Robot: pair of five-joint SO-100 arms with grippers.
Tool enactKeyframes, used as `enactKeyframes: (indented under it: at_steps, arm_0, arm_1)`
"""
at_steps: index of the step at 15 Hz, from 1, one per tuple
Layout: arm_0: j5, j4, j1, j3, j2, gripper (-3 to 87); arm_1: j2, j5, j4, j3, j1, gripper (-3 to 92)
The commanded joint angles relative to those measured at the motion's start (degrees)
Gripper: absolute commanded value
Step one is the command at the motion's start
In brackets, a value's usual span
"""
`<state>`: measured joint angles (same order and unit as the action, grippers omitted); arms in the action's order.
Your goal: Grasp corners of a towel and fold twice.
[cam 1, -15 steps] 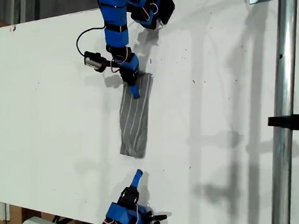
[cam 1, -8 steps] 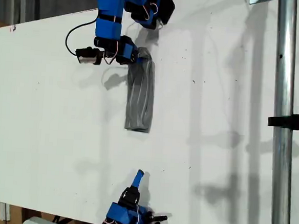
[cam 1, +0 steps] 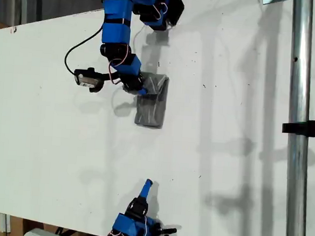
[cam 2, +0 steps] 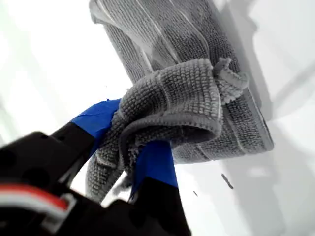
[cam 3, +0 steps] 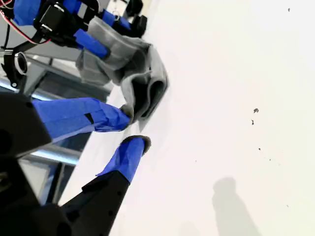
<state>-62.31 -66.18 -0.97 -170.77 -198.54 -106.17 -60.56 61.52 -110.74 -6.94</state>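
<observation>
The grey white-striped towel (cam 1: 152,104) lies as a short doubled bundle on the white table (cam 1: 230,155), in the upper middle of the exterior view. My first gripper (cam 1: 142,90) is shut on a bunched end of the towel (cam 2: 197,88), which curls over the folded layers below; the blue fingers (cam 2: 155,160) pinch the cloth at my first gripper (cam 2: 128,140). The corners are lost in the bunched cloth. My second gripper (cam 1: 147,185) rests near the exterior view's bottom edge, well apart from the towel. Its view shows my second gripper (cam 3: 134,128) open and empty, with the towel (cam 3: 133,64) beyond it.
A vertical metal pole (cam 1: 296,133) with a black clamp (cam 1: 313,128) stands at the exterior view's right. The table's edge runs along the exterior view's upper left and bottom. A black cable (cam 1: 78,47) loops beside the first arm.
My first gripper lifted the towel's far end, then carried it down towards the exterior view's bottom, so the long strip is now doubled and shorter. The second arm has not moved.
</observation>
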Motion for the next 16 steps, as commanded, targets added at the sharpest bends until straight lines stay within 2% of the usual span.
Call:
enactKeyframes:
  at_steps: [1,2,3,4,5,6,8,9,12,13,14,16]
  arm_0:
    - [-0.4,0.0,0.4,0.8,-0.4,8.1]
    - [-0.4,0.0,0.3,0.8,-0.4,8.1]
    - [-0.4,0.0,0.5,0.8,-0.4,8.1]
    - [-0.4,0.0,0.8,0.8,-0.4,8.1]
    - [-0.4,0.0,1.0,0.7,-0.4,8.1]
    - [-0.4,0.0,1.0,0.7,-0.4,8.1]
    - [-0.1,0.2,0.6,0.7,-0.4,8.1]
    - [-0.1,0.4,0.7,0.7,-0.4,8.1]
    - [-0.4,1.9,0.4,-1.7,-0.5,8.0]
    - [-0.6,3.3,0.4,-2.9,-0.5,7.0]
    - [-1.3,4.7,-0.1,-4.7,-0.5,6.9]
    - [-2.0,6.0,1.0,-7.3,-0.5,6.2]
  arm_1:
    - [3.3,0.7,-9.0,4.7,0.9,-0.2]
    - [6.2,0.7,-10.9,5.8,0.9,-0.2]
    - [8.6,0.7,-12.9,6.3,1.0,5.5]
    - [9.1,0.4,-14.9,6.3,1.2,27.5]
    - [7.1,1.5,-17.1,6.4,1.4,36.7]
    - [4.2,4.5,-22.6,5.4,1.7,36.6]
    - [-0.4,8.6,-30.8,5.2,1.2,25.3]
    - [-3.4,8.8,-31.1,4.9,-0.1,18.6]
    - [-28.5,7.1,-32.4,-13.0,-6.2,13.3]
    - [-41.0,2.9,-27.8,-22.2,-8.7,-0.2]
    - [-56.0,-0.4,-20.4,-31.6,-10.2,-0.2]
    - [-79.7,-5.2,-0.1,-41.5,-10.1,-0.2]
